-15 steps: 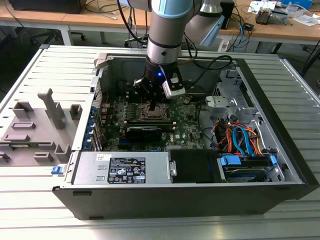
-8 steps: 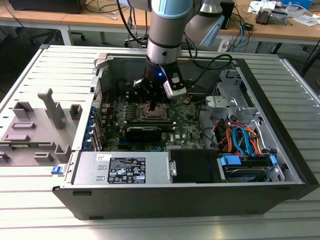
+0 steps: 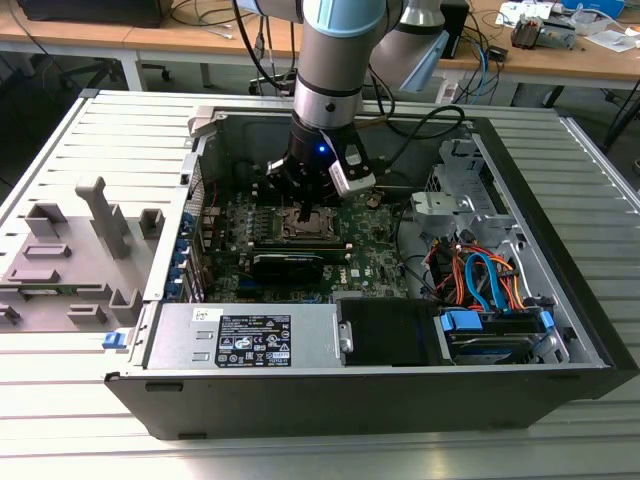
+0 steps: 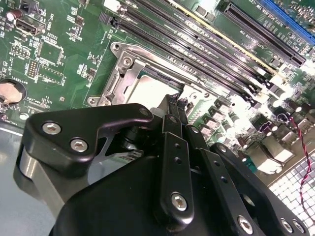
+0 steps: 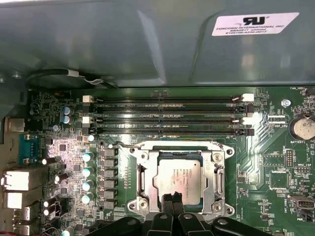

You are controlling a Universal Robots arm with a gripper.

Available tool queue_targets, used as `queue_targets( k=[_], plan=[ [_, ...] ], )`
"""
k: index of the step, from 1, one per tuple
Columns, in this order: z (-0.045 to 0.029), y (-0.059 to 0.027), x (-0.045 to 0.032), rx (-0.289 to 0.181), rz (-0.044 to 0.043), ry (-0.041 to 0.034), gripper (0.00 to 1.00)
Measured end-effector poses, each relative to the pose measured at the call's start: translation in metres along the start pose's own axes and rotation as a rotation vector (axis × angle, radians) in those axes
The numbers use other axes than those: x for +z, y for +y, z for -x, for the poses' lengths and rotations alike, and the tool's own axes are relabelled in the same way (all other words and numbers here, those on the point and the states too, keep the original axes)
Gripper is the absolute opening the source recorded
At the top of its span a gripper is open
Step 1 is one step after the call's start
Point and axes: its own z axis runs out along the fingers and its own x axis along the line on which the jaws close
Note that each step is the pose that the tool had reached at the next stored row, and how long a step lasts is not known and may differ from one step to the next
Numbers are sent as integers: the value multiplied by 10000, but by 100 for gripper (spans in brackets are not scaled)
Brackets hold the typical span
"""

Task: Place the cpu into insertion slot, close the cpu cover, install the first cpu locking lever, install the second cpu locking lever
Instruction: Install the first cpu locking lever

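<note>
Lying flat in the socket, the one cpu (image 5: 179,176) shows its pale metal top, square to the board. In the second wrist view it (image 4: 147,91) sits just past the pincer's tips. One cpu cover (image 5: 147,179), a silvery frame with an open window, lies around the chip on every side that shows, with a screw at each of its four corners.

The pincer (image 5: 173,198) stands directly over the near edge of the chip, its two fingertips (image 5: 168,199) drawn narrow, almost together, with nothing visible between them. Whether they touch the chip's top I cannot tell.

On the far side of the socket from the pincer run four long black memory slots (image 5: 167,120), side by side and parallel. One round coin battery (image 5: 301,128) sits on the green motherboard (image 5: 275,196), well off to one side of the pincer.

In the exterior view the pincer (image 3: 305,213) reaches down into one open computer case (image 3: 300,400) that lies on the slatted metal counter (image 3: 80,420). Nearer the camera than the pincer is one labelled power supply (image 3: 245,335). A bundle of blue and orange cables (image 3: 480,280) lies towards the exterior view's right. One grey moulded fixture (image 3: 70,260) rests on the counter outside the case, towards the exterior view's left.
</note>
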Motion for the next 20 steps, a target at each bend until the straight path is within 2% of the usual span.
queue_targets(
  k=[20],
  plan=[
    [0, 0, 0, -745, 7, 4, 11]
  ],
)
